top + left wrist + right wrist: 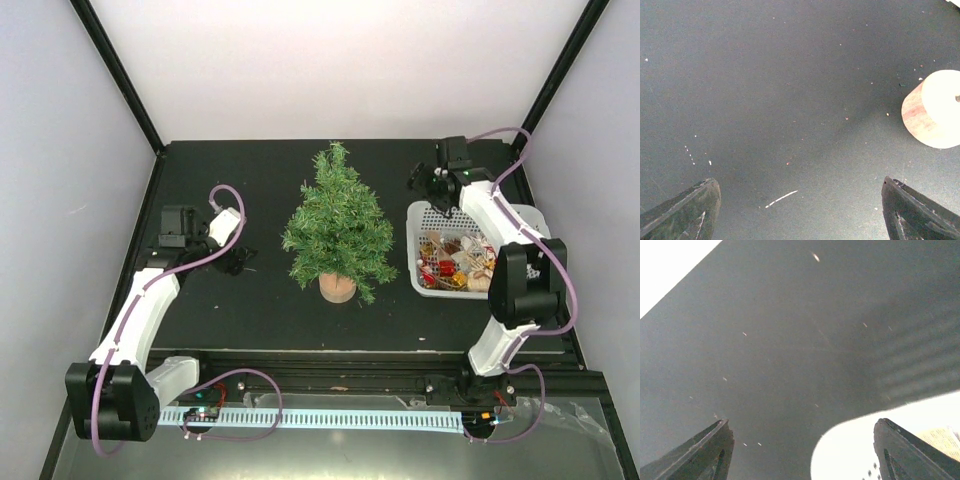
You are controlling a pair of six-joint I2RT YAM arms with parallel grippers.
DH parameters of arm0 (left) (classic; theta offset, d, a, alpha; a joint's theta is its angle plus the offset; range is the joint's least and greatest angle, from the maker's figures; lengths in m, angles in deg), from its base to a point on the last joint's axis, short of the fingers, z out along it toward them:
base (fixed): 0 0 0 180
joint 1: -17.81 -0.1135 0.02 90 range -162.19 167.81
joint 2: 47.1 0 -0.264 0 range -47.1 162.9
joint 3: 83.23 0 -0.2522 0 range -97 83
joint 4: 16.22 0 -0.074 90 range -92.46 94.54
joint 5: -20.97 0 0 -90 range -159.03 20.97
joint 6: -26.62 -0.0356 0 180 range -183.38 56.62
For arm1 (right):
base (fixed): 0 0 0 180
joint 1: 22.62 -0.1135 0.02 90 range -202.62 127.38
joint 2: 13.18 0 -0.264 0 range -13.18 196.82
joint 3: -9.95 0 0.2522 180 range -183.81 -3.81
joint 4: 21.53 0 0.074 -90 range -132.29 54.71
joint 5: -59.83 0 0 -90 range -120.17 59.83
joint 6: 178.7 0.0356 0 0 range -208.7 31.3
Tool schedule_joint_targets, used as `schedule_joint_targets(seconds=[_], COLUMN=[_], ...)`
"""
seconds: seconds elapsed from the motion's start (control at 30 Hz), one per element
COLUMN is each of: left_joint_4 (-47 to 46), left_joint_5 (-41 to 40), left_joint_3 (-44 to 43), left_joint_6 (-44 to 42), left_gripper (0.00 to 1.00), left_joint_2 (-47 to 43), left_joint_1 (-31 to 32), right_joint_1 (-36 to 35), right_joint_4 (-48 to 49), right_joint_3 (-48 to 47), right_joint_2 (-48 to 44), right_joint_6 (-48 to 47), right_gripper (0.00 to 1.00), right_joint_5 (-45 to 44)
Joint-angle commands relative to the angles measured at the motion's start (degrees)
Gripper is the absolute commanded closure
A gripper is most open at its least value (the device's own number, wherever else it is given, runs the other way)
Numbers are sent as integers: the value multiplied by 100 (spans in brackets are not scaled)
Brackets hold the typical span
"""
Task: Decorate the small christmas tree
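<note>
Two arms at the near edge of the black table (250,180), both empty-handed.

Small christmas tree (340,225) stood upright near the table's middle, on its round wooden base (337,288). No ornament could be made out on its branches from the overhead view.

Left gripper (799,186) hovered well over bare tabletop to the left of the tree, near it but apart. Fingers (695,210) spread wide, with only dark table surface showing between them. The wrist camera caught the tan base at the right edge of its view, clear of the right-hand finger.

White basket (425,215) sat on the table to the right of the tree, near it, not touching. A jumble of small ornaments (455,262) filled it, in red, gold and cream; individual pieces too small to tell apart.

Right gripper (802,424) hung over the basket's far left corner. Its fingers were likewise set wide apart, pinching nothing. Through the gap the wrist camera showed dark table and the basket's rounded white rim below.
</note>
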Motion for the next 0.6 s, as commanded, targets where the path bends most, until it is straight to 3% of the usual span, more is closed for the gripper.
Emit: schedule_joint_targets(seconds=[0.0, 0.27, 0.43, 0.57], left_joint_4=[66, 92, 102, 121], left_joint_5=[-53, -142, -81, -55], left_joint_3=[-303, -245, -244, -260], left_joint_6=[56, 21, 56, 99], left_gripper=[12, 11, 11, 11], left_joint_2=[27, -41, -54, -54], left_joint_1=[-16, -13, -12, -12], right_joint_1=[26, 20, 22, 84], right_joint_4=[-85, -155, -457, -667], right_joint_3=[686, 1751, 2035, 2190], right_joint_2=[-388, -1405, -1968, -2134], right_joint_6=[-90, -204, -137, 40], right_gripper=[22, 23, 22, 20], right_joint_5=[-199, -819, -1529, -1576])
